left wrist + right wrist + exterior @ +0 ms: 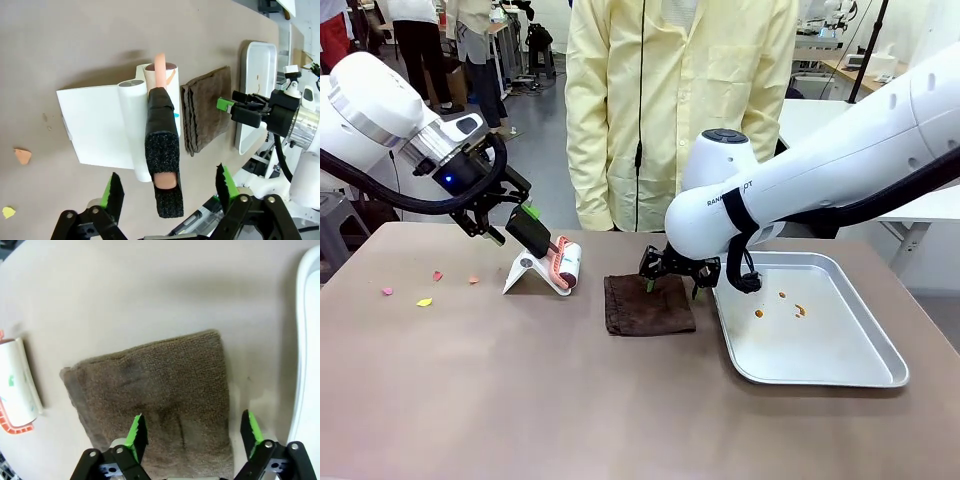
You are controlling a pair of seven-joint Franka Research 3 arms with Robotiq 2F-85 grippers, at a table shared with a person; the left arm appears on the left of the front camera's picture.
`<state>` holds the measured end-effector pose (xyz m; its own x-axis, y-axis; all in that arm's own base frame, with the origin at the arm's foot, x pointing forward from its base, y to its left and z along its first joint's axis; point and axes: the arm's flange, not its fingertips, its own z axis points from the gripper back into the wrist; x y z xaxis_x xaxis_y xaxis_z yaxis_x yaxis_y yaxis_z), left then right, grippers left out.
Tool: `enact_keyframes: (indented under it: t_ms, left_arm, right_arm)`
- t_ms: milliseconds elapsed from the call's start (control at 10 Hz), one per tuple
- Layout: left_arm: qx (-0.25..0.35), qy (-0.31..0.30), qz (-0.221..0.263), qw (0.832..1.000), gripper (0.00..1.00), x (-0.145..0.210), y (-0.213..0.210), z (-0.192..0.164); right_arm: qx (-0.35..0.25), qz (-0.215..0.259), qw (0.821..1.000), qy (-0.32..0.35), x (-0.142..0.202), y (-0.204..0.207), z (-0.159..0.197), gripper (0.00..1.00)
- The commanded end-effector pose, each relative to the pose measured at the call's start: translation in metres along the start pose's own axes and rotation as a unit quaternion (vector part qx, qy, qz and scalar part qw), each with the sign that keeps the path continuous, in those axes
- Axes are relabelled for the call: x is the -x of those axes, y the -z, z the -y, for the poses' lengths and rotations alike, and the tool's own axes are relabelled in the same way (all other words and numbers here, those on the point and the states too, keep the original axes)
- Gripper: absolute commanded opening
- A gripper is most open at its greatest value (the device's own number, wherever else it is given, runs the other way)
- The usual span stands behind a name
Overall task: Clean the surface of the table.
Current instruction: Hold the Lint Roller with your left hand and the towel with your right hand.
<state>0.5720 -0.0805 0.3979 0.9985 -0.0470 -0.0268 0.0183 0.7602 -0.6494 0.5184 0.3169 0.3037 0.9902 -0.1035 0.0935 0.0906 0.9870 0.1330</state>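
The brown table (pixel 570 400) carries a few small paper scraps (pixel 424 301) at its left. A lint roller (pixel 563 266) rests on a white stand (pixel 525 270), its black foam handle (pixel 162 145) slanting up. My left gripper (pixel 510 215) is at that handle, and in the left wrist view its green-padded fingers (pixel 114 190) stand apart on either side of the handle without touching it. My right gripper (pixel 673 283) hangs open just above a folded brown cloth (pixel 648 303), near the cloth's far right part. Its fingers (pixel 137 432) straddle the cloth's right edge.
A steel tray (pixel 850 375) with a few orange crumbs (pixel 759 313) lies at the right, close beside the cloth. A person in a pale yellow coat (pixel 680 100) stands at the far edge. The near half of the table is bare.
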Motion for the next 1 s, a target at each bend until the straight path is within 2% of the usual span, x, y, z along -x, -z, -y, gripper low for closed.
enact_keyframes:
  t_ms: [0, 100, 200, 300, 400, 600, 900]
  left_arm:
    - [-0.005, -0.002, 0.009, 1.0, 0.42, -0.0053, 0.0016, 0.0041]
    - [-0.008, 0.001, 0.014, 1.0, 0.0, -0.0057, 0.003, 0.0046]
    - [-0.014, 0.001, 0.019, 1.0, 0.0, -0.0067, 0.0046, 0.0046]
    - [-0.014, 0.0, 0.019, 1.0, 0.0, -0.0072, 0.0054, 0.0049]
    - [-0.019, -0.002, 0.024, 1.0, 0.18, -0.0076, 0.006, 0.0056]
    - [-0.027, -0.005, 0.032, 0.999, 0.0, -0.0066, 0.0062, 0.0073]
    - [-0.023, -0.004, 0.031, 0.999, 0.0, -0.0051, 0.0061, 0.0086]
  right_arm:
    - [0.023, 0.012, 1.0, 0.005, -0.0027, 0.0034, -0.0071, 0.4]
    - [0.022, 0.008, 1.0, 0.0, -0.002, 0.0036, -0.0072, 0.0]
    - [0.022, 0.008, 1.0, -0.002, -0.0012, 0.0045, -0.0071, 0.39]
    - [0.022, 0.006, 1.0, -0.004, -0.0006, 0.0046, -0.0068, 0.0]
    - [0.021, 0.005, 1.0, -0.005, -0.0003, 0.0054, -0.0066, 0.0]
    - [0.025, 0.002, 1.0, -0.004, -0.0001, 0.0058, -0.0063, 0.0]
    - [0.023, -0.002, 1.0, 0.0, -0.0004, 0.0061, -0.0064, 0.0]
